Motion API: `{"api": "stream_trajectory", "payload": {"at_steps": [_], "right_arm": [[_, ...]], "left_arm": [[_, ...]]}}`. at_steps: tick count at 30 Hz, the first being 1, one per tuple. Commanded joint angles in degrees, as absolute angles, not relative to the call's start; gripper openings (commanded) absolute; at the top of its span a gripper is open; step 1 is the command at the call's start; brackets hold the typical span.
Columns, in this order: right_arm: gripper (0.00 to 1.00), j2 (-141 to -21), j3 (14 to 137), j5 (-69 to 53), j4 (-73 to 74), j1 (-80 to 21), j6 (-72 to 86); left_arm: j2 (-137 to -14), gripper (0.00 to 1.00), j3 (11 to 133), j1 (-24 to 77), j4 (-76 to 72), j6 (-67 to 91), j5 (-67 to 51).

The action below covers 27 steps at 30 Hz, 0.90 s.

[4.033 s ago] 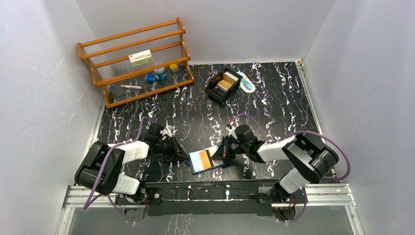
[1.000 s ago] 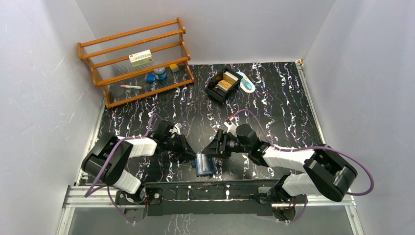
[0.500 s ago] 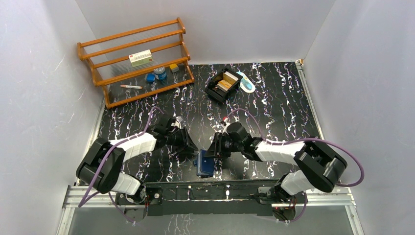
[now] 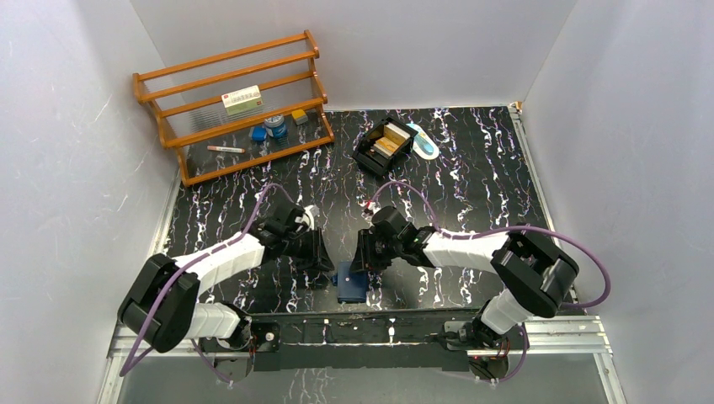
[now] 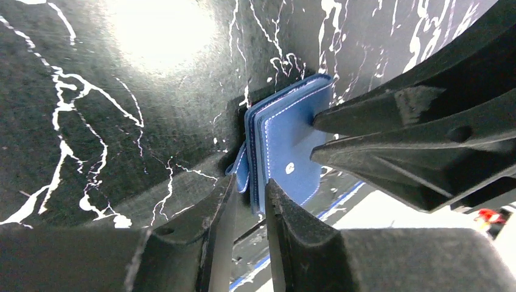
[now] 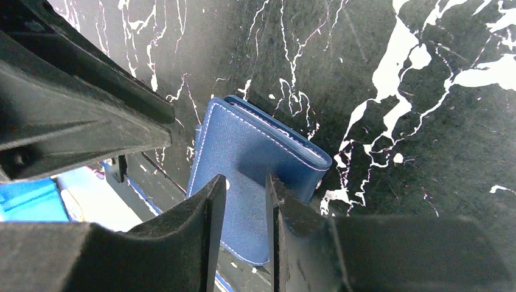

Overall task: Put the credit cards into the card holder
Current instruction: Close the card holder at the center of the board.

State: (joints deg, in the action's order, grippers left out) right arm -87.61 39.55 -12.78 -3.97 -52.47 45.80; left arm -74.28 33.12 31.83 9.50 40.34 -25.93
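Locate the card holder (image 4: pixel 351 284) at the near centre of the table: a small navy-blue wallet with pale stitching, folded shut, its snap-stud face exposed; whether it lies flat or tilted cannot be told. Locate the credit cards (image 4: pixel 387 141) at far centre, a gold-and-white stack inside the black tray (image 4: pixel 368 160).

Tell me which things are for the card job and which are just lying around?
For the job: card holder, credit cards, black tray holding them, left gripper, right gripper.
Just lying about: wooden rack, white box on it, blue-and-white thing beside the tray.
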Motion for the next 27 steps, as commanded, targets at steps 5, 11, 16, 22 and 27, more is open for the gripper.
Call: {"api": "stream_trajectory", "payload": {"at_steps": [5,11,16,22,27], "right_arm": [[0.39,-89.19,40.95,-5.73,4.21,-52.48,41.29],[0.40,-85.27,42.22,-4.72,6.15,-54.18,44.62],[0.41,-83.62,42.50,-3.13,7.03,-55.08,45.50],[0.41,-84.82,41.66,-3.70,5.22,-55.97,46.40],[0.41,-84.54,41.86,-3.52,5.10,-57.50,47.14]], "left_arm": [[-75.28,0.22,33.48,34.60,11.84,36.68,-22.74],[-77.57,0.27,33.01,34.57,11.03,40.45,-23.34],[-78.00,0.35,32.18,34.76,8.72,42.04,-25.05],[-80.53,0.34,30.87,36.15,5.82,44.46,-25.77],[-81.41,0.18,31.13,37.47,4.50,45.73,-25.84]]}}
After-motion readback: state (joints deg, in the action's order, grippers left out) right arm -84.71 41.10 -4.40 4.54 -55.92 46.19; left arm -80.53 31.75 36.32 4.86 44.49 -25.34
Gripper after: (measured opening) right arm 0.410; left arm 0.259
